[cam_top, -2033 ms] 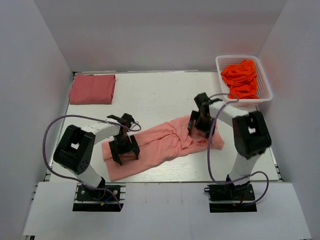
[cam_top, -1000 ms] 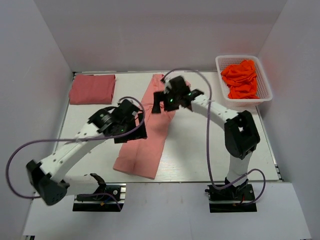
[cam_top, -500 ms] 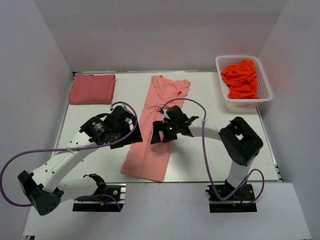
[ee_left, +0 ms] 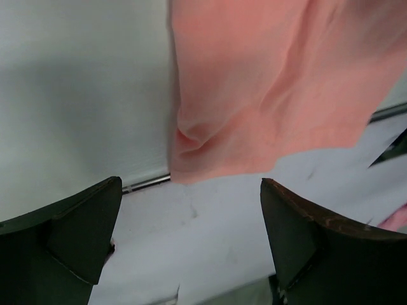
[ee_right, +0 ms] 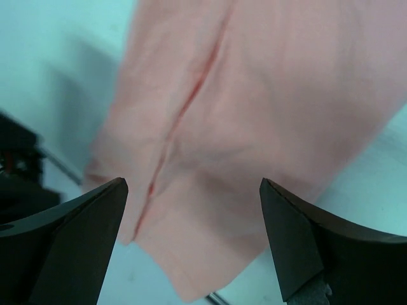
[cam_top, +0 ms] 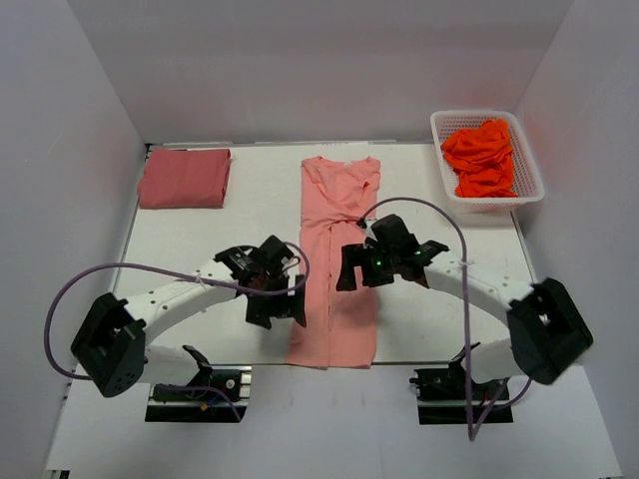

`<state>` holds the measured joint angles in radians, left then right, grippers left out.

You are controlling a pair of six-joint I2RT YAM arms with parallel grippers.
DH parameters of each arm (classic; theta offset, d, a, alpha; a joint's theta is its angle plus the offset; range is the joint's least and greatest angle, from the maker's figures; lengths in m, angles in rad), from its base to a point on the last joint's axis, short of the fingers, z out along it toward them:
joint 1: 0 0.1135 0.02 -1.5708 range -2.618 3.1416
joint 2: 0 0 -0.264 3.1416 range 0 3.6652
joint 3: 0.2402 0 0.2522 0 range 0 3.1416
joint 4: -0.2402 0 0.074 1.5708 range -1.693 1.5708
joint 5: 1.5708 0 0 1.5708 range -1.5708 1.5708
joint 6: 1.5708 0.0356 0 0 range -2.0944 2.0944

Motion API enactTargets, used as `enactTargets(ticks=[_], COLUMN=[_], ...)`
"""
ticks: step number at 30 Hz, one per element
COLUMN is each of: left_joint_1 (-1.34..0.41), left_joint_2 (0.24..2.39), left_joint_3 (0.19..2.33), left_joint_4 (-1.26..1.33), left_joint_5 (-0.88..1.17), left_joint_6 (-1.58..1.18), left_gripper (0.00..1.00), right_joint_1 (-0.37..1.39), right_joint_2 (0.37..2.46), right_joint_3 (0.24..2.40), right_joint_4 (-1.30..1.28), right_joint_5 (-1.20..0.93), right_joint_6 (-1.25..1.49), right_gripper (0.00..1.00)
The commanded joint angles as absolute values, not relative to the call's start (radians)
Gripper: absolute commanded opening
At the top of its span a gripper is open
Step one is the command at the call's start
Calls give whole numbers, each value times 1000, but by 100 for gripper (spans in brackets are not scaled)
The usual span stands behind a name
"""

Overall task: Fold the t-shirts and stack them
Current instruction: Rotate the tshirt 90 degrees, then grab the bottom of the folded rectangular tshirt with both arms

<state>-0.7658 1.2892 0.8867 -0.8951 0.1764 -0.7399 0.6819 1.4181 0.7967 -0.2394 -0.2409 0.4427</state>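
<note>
You've got the rose-red tee folded; the salmon tee is only a lengthwise strip, cross-folds and stacking left. Left fingers and right fingers spread, empty.

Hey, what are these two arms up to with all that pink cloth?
They are folding t-shirts. The salmon-pink shirt lies folded into a long strip down the middle of the table. The left gripper and right gripper hover at either side of it, both open and holding nothing. A rose-red shirt sits folded at the back left; a basket at the back right holds orange clothes.
</note>
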Motion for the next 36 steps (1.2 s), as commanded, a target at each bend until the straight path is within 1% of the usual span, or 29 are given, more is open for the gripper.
enactTargets(ticks=[1, 3, 4, 5, 6, 7, 8, 9, 10, 11, 12, 14, 18, 20, 21, 22, 24, 25, 26, 28, 29, 30, 31, 32, 34, 36], left_joint_1=[-816, -845, -873, -888, -900, -923, -933, -933, -946, -946, -957, -957, -957, -957, -957, -957, -957, -957, -957, -966, -966, -966, -966, -966, -966, -966], left_joint_2=[1305, 1305, 1315, 1315, 1315, 1324, 1333, 1333, 1333, 1333, 1333, 1333, 1351, 1362, 1362, 1362, 1362, 1362, 1344, 1318, 1306, 1296, 1284, 1284, 1284, 1284], left_joint_3=[812, 772, 746, 733, 715, 715, 701, 684, 684, 672, 672, 663, 603, 574, 563, 552, 552, 552, 552, 543, 529, 529, 519, 506, 496, 495], left_joint_4=[-773, -747, -735, -724, -712, -712, -712, -712, -703, -703, -703, -680, -596, -556, -525, -525, -525, -525, -535, -535, -520, -520, -496, -485, -463, -463], left_joint_5=[374, 385, 399, 399, 399, 399, 399, 378, 365, 347, 306, 279, 295, 331, 340, 341, 341, 341, 341, 341, 341, 350, 350, 362, 362, 362], left_joint_6=[-718, -732, -741, -741, -750, -750, -750, -762, -762, -762, -762, -752, -752, -762, -772, -772, -772, -772, -772, -784, -784, -794, -804, -804, -813, -813], left_gripper=[99, 99, 99, 99, 99, 98, 98, 95, 94, 94, 94, 91, 80, 73, 72, 67, 61, 53, 50, 47, 47, 43, 39, 39, 38, 33], right_joint_1=[687, 689, 692, 695, 696, 703, 709, 713, 721, 727, 751, 761, 833, 863, 876, 885, 905, 925, 931, 950, 950, 956, 956, 956, 957, 956], right_joint_2=[1278, 1209, 1191, 1166, 1094, 1066, 1045, 978, 957, 922, 895, 865, 854, 867, 879, 918, 957, 980, 989, 996, 985, 983, 970, 969, 966, 962], right_joint_3=[890, 882, 855, 810, 783, 725, 665, 634, 552, 528, 505, 436, 382, 357, 351, 341, 339, 342, 345, 341, 338, 330, 318, 310, 310, 310], right_joint_4=[-403, -469, -544, -564, -587, -595, -597, -583, -575, -572, -554, -545, -447, -420, -388, -379, -351, -351, -351, -354, -354, -348, -338, -333, -347, -348], right_joint_5=[-230, -224, -229, -230, -245, -253, -276, -316, -360, -376, -396, -396, -410, -399, -400, -400, -397, -384, -383, -367, -362, -356, -338, -336, -313, -282], right_joint_6=[406, 442, 460, 522, 544, 567, 647, 670, 692, 765, 781, 831, 942, 960, 974, 985, 1005, 1014, 1022, 1037, 1045, 1057, 1065, 1069, 1075, 1075], right_gripper=[90, 90, 90, 90, 90, 90, 90, 90, 90, 90, 90, 90, 90, 90, 90, 90, 89, 85, 75, 62, 58, 47, 44, 39, 37, 34])
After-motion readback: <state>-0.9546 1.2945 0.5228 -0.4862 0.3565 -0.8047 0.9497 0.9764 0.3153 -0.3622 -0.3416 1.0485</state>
